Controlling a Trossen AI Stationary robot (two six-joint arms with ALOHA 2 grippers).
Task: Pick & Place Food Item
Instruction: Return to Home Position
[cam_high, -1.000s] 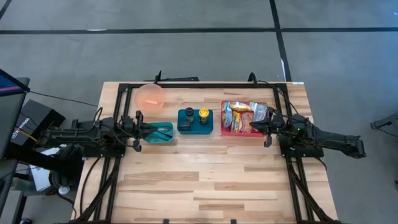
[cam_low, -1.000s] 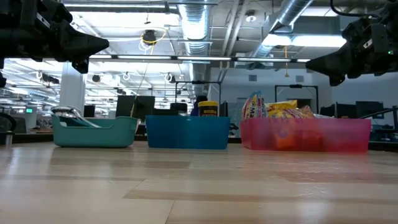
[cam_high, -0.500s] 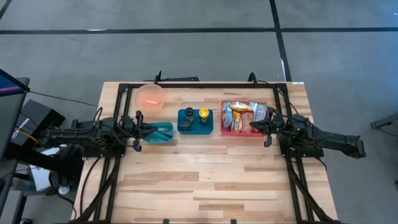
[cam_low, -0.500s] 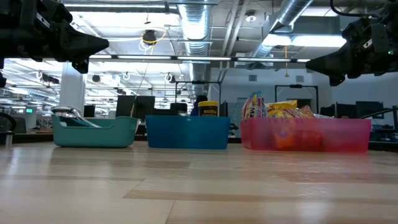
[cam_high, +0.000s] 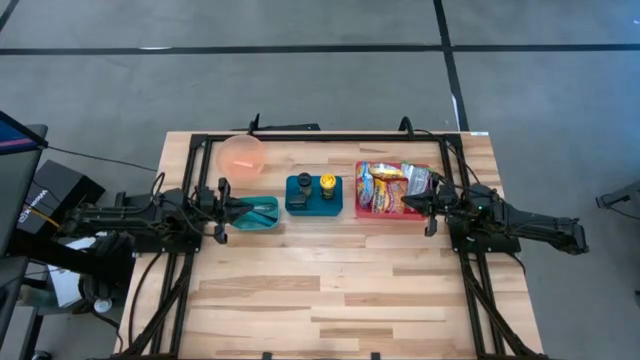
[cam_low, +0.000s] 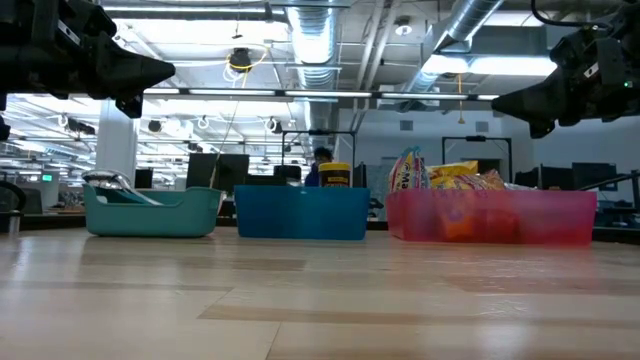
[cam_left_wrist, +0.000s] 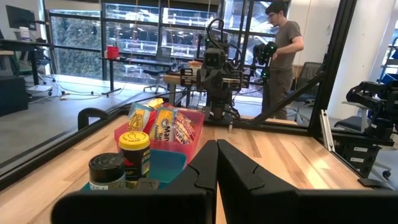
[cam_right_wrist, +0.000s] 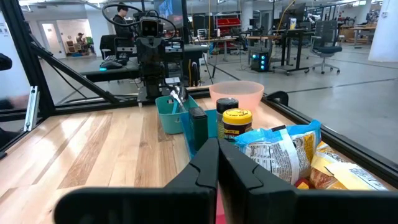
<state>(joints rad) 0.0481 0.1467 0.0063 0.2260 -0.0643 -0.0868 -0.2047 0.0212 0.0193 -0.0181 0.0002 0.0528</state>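
Noodle packs in bright printed foil (cam_high: 385, 186) stand bundled in the translucent pink plastic bin (cam_high: 392, 217), at the right end of the row on the pale wooden tabletop (cam_high: 330, 280), so I judge the sorting done. My right hand (cam_right_wrist: 217, 148) hovers at that bin's outer edge, fingers pressed together on nothing. My left hand (cam_left_wrist: 216, 149) hangs closed and empty by the teal plastic bin (cam_high: 262, 226). Both ride above the rims, which suits parking the arms.
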